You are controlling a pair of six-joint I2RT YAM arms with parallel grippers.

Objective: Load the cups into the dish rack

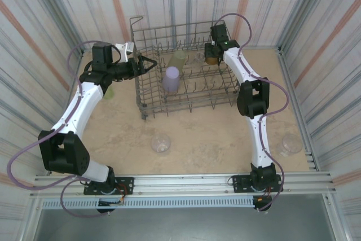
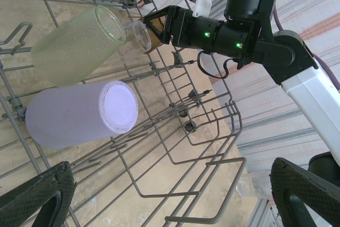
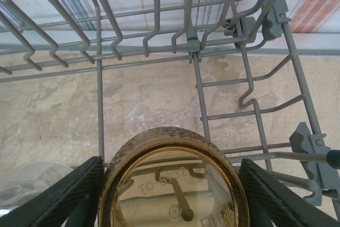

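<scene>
The right gripper is down inside the dish rack at its far right corner. There's a textured pad close on each side of the amber cup, and whether they press it or merely flank it cannot be told. Upright tines crowd in just beyond the cup, with the rack's far grid wall right behind them, so it's tight in there.

Nearest the arm bases, the near clear cup sits on the tan table. The right-hand clear cup is well off by the side rail, with bare table between them. Further back, a yellow-green cup is tucked just beside the left arm, outside the rack.

The left gripper hovers at the rack's left wall with its jaws spread wide, holding nothing and pointing across the basket. Inside, the lavender cup stands base up among the tines, left of centre. Beyond it lies the second yellow-green cup, and the third clear cup is squeezed between that one and the amber cup.

The rack's near right rows are bare tines. Striped walls close the table in on three sides.
</scene>
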